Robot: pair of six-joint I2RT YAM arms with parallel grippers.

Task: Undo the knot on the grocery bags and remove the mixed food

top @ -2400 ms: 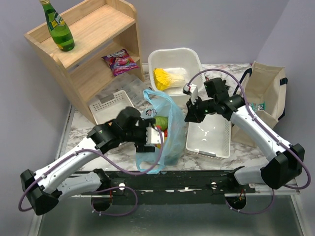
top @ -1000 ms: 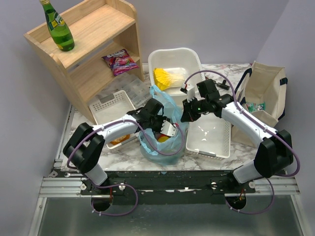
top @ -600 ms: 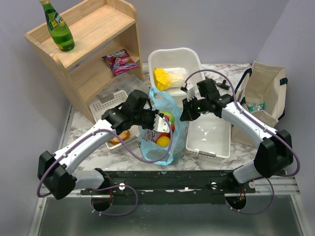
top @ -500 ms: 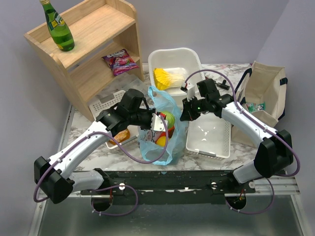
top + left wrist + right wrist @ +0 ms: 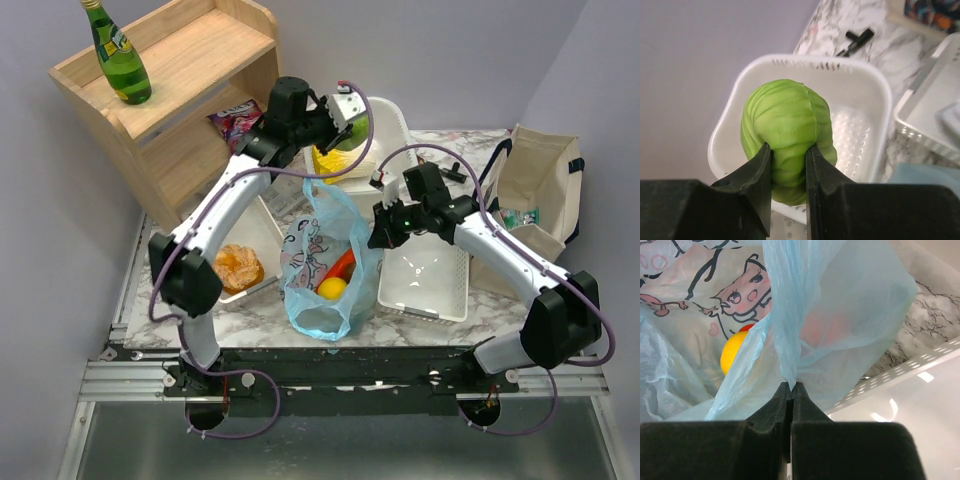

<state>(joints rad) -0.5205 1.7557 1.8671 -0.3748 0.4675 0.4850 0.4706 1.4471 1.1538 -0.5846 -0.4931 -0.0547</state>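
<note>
Marble-pattern counter (image 5: 250, 312) w/ a pale wooden shelf unit (image 5: 190, 80) at the far left & a beige canvas tote (image 5: 535, 190) at the far right. A thin light-blue plastic grocery bag (image 5: 318, 305) stands mid-counter, mouth open. No knot to be seen & the handles are apart, so untying looks done & unloading under way.

Right tool (image 5: 791, 386) is pinched tight together on a fold of the bag's rim, prob. to keep the mouth up & open & stop the bag sliding while the other arm fetches. Left tool (image 5: 788, 150) is clamped on a small round green cabbage (image 5: 787, 125), held in the air over the deep white plastic basket (image 5: 875, 95) at the far side, i.e. right above the likely drop-off spot. Release not yet made.

Count, food:
- 1 green cabbage in the grip.
- 1 yellow-white leafy cabbage (image 5: 332, 160) in the deep basket.
- 1 golden-brown bread (image 5: 240, 268) in the low white slotted tray (image 5: 265, 240) left of the bag.
- Inside the bag: 1 yellow round fruit (image 5: 331, 289) & 1 orange carrot (image 5: 342, 264), plus sth. red behind the fruit, can't tell what.

Containers: 3 white ones, incl. a long white tray (image 5: 425, 275) right of the bag.

Not part of the job: 1 green glass bottle (image 5: 118, 55) on the shelf top & 1 purple snack packet (image 5: 232, 122) on the shelf below.
</note>
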